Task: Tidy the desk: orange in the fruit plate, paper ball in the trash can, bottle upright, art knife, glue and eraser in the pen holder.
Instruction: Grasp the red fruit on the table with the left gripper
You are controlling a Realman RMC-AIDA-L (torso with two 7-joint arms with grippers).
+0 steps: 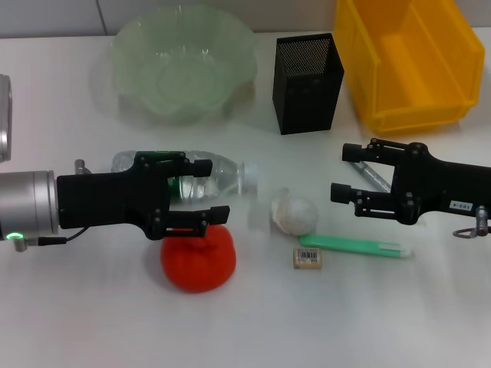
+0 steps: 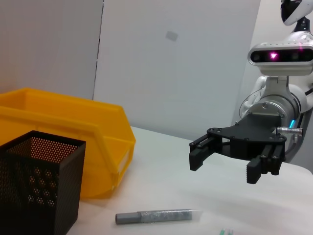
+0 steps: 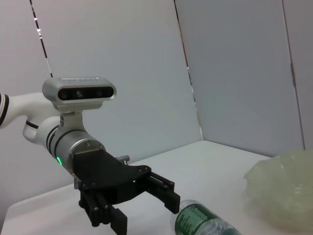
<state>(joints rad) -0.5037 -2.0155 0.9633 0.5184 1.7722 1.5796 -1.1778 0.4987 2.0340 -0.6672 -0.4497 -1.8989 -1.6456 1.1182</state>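
Note:
My left gripper (image 1: 213,189) is open and empty, hovering between the lying bottle (image 1: 222,172) and the orange (image 1: 198,261). It also shows in the right wrist view (image 3: 145,213), beside the bottle (image 3: 205,223). My right gripper (image 1: 344,172) is open and empty above the grey glue stick (image 1: 374,176); it also shows in the left wrist view (image 2: 225,166). The paper ball (image 1: 295,213), the eraser (image 1: 308,257) and the green art knife (image 1: 360,245) lie on the desk (image 1: 92,322) between the arms. The fruit plate (image 1: 184,61), pen holder (image 1: 307,83) and trash can (image 1: 406,61) stand at the back.
A metal cylinder (image 1: 4,115) shows at the far left edge. In the left wrist view the glue stick (image 2: 159,215) lies in front of the pen holder (image 2: 36,186) and the trash can (image 2: 63,132). The fruit plate (image 3: 283,191) shows in the right wrist view.

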